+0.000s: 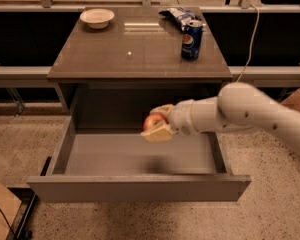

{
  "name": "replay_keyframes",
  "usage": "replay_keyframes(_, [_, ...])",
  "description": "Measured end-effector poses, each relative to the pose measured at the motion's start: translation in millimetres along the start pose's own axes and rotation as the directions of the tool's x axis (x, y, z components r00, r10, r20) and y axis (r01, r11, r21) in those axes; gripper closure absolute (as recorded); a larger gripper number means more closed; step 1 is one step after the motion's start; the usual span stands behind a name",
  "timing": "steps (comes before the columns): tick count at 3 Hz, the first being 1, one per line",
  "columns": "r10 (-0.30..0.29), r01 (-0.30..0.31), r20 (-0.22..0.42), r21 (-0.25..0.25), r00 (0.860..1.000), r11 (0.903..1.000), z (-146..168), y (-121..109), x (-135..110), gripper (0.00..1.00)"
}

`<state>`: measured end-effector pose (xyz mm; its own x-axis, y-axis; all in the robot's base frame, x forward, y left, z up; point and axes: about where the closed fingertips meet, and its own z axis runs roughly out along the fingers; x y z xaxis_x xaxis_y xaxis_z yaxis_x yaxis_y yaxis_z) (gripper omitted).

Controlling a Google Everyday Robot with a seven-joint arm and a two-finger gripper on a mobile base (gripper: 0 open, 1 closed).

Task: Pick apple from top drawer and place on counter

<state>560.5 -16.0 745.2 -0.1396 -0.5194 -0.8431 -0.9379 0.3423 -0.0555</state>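
The small round red apple [153, 122], paler on its upper side, is clamped between the two beige fingers of the tool [158, 122], which is closed on it. It is held clear above the floor of the open shallow grey top drawer [135, 188], just below the near edge of the glossy grey-brown worktop [135, 49]. A blue soda can [191, 39] stands far right on the worktop.

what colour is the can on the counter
Blue can, camera view. The gripper holds the apple above the top drawer.
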Motion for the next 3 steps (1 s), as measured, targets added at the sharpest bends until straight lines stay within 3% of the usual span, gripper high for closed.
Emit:
replay_keyframes(1, [-0.178, 0.176, 0.041, 0.054, 0.983, 0.9830, -94, -27, -98, 1.00])
replay_keyframes(2, [-0.269, 0.269, 0.000, 0.020, 0.963, 0.9629, -126, -48, -148, 1.00])
replay_keyframes(3, [-0.313, 0.312, 0.021, 0.032, 0.950, 0.9496, -142, -53, -176, 1.00])
